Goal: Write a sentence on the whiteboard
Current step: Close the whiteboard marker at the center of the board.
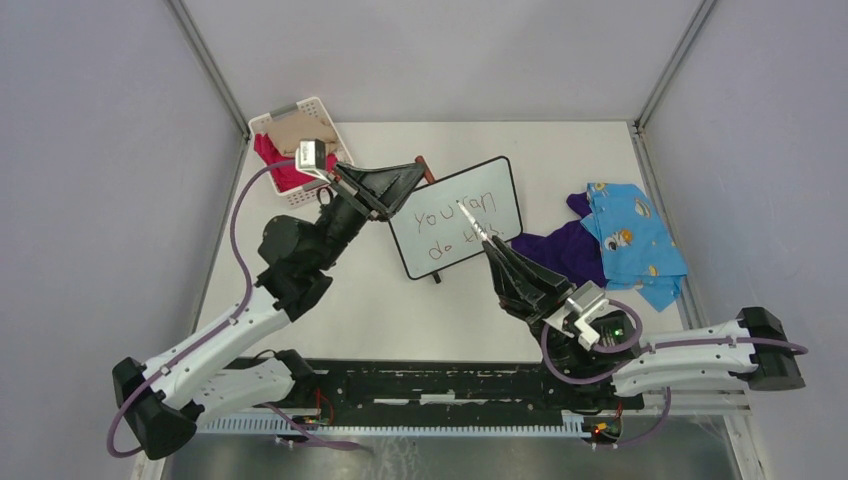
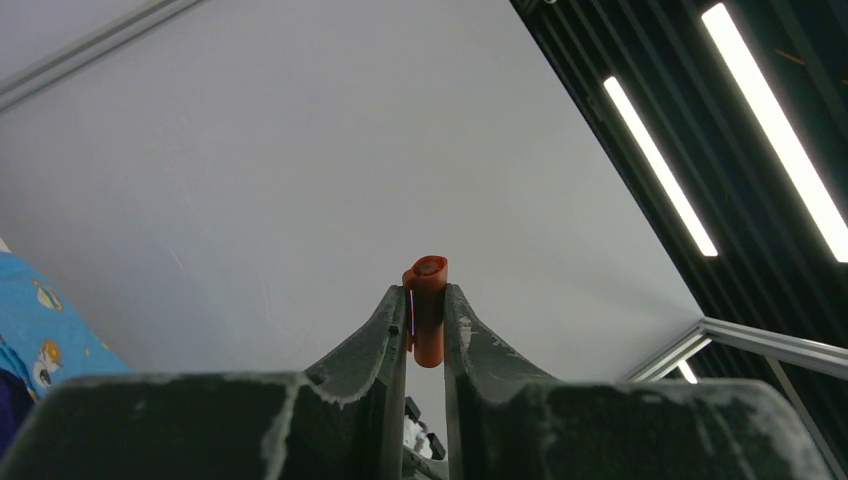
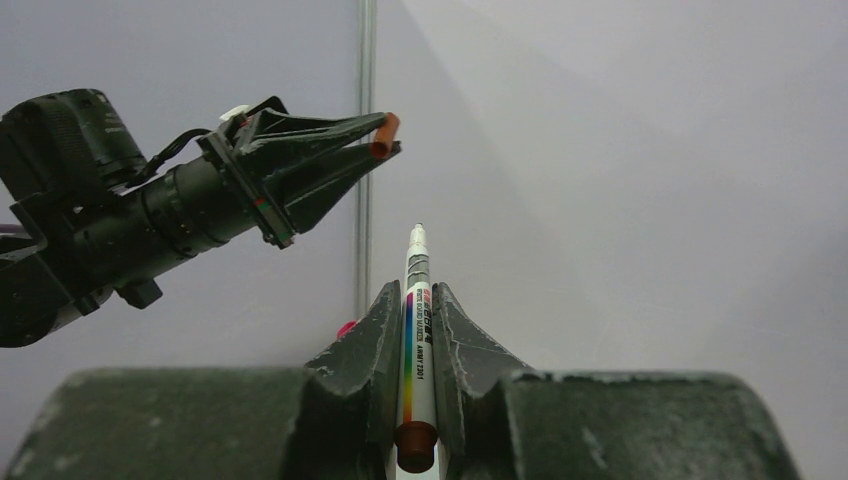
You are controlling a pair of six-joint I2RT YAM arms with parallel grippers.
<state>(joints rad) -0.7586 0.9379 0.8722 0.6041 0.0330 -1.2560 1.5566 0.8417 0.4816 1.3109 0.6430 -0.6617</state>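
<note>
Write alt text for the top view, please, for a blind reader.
From above, the right gripper holds a marker over a whiteboard bearing handwriting that seems to read "you can do this". The left gripper holds an orange cap by the board's far-left corner; clothes lie right of it.

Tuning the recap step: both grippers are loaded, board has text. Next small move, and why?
Probably swing the right gripper so the marker tip meets the orange cap pinched in the left gripper. The whiteboard reads "you can do this", which looks complete; the tip is bare and off the board, and in the right wrist view the cap sits up-left of it, not yet aligned.
</note>
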